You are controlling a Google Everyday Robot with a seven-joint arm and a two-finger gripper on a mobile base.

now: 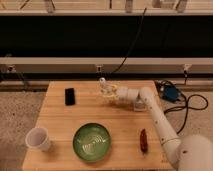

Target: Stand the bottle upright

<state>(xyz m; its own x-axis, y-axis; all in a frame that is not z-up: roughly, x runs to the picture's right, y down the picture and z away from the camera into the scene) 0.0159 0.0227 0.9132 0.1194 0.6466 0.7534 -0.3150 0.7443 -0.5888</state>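
Note:
The bottle [104, 87] is a small whitish plastic bottle with a yellowish body and a narrow white cap. It stands upright near the far middle of the wooden table [60, 120]. My gripper [108, 93] reaches in from the right, and the bottle sits at its tip. The white arm [155, 115] stretches back to the lower right.
A black phone [70, 96] lies at the far left. A white cup [38, 138] stands at the near left. A green bowl [92, 141] sits at the near middle. A dark reddish object [144, 140] lies at the near right. A blue box [171, 93] with cables is off the table's right edge.

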